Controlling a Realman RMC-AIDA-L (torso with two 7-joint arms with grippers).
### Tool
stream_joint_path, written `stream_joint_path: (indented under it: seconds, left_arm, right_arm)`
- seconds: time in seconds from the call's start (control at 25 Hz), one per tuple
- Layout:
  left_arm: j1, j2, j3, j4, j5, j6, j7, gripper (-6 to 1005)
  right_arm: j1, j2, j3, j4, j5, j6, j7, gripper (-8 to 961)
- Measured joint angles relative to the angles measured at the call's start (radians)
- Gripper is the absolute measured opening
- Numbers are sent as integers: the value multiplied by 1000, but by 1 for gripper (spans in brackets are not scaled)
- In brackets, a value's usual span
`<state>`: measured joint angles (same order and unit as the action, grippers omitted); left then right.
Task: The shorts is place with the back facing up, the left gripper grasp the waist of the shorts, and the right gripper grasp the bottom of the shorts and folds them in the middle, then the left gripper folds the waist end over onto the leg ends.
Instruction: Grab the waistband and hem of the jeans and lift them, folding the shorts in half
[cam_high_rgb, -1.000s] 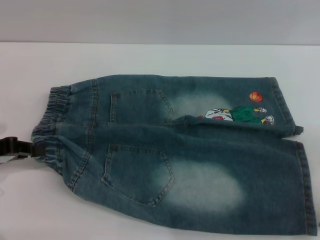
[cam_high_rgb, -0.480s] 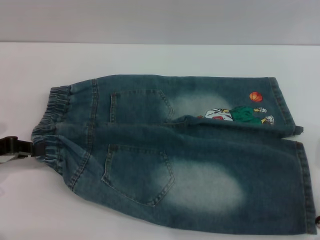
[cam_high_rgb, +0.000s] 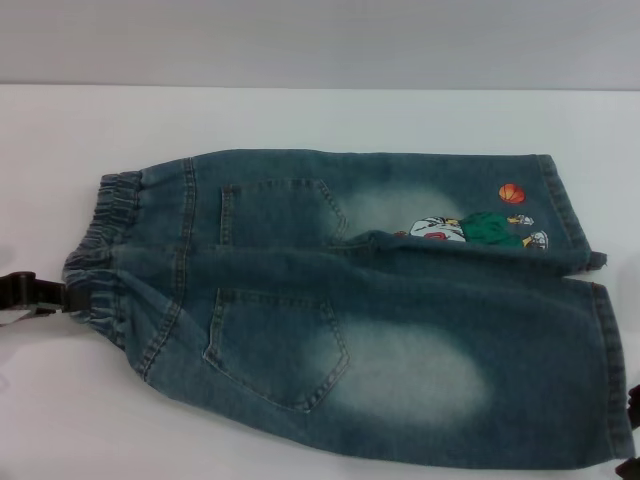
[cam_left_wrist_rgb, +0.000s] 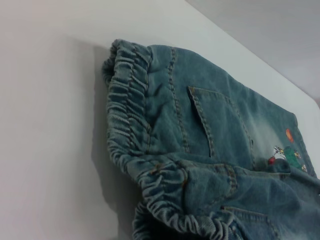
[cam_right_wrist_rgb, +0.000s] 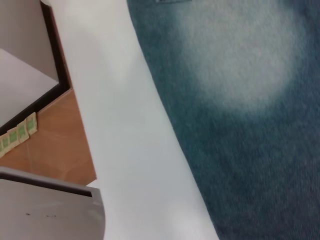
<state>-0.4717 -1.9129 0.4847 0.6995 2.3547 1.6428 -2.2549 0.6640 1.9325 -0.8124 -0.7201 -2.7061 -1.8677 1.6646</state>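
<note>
The blue denim shorts (cam_high_rgb: 380, 300) lie flat on the white table, back pockets up. The ruffled waist (cam_high_rgb: 105, 240) is at the left and the leg ends (cam_high_rgb: 610, 360) at the right, with the cartoon print (cam_high_rgb: 470, 228) on the far leg. My left gripper (cam_high_rgb: 62, 297) sits low at the near end of the waist, its tip touching the band. The left wrist view shows the waist (cam_left_wrist_rgb: 125, 115) close up, without fingers. Only dark bits of my right gripper (cam_high_rgb: 631, 462) show by the near leg's hem corner. The right wrist view looks down on faded denim (cam_right_wrist_rgb: 240, 100).
The white table (cam_high_rgb: 300, 115) runs beyond the shorts on the far and left sides, up to a grey wall. In the right wrist view the table's near edge (cam_right_wrist_rgb: 85, 130) drops to a wooden floor (cam_right_wrist_rgb: 55, 130) and a grey-white unit (cam_right_wrist_rgb: 45, 210).
Dark parts of the right gripper have come into view at the bottom right edge, beside the near leg hem. The left gripper and the shorts have stayed put.
</note>
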Motion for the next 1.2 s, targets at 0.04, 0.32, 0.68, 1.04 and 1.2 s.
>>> stream_joint_path:
  seconds: [0.04, 0.32, 0.68, 1.04, 1.2]
  left_arm:
    - [0, 0, 0, 0, 0, 0, 0, 95]
    - [-1, 0, 0, 0, 0, 0, 4, 97]
    - [-1, -3, 0, 0, 0, -1, 3, 101]
    - [1, 0, 0, -11, 0, -3, 2, 104]
    - [1, 0, -1, -11, 0, -3, 2, 105]
  right_arm:
    - [1, 1, 0, -7, 0, -7, 0, 693]
    - [8, 8, -7, -8, 1, -17, -6, 694]
    - [1, 22, -8, -7, -4, -13, -24, 678]
    - [-3, 23, -8, -7, -5, 0, -27, 423]
    - [-5, 23, -8, -7, -9, 9, -28, 233]
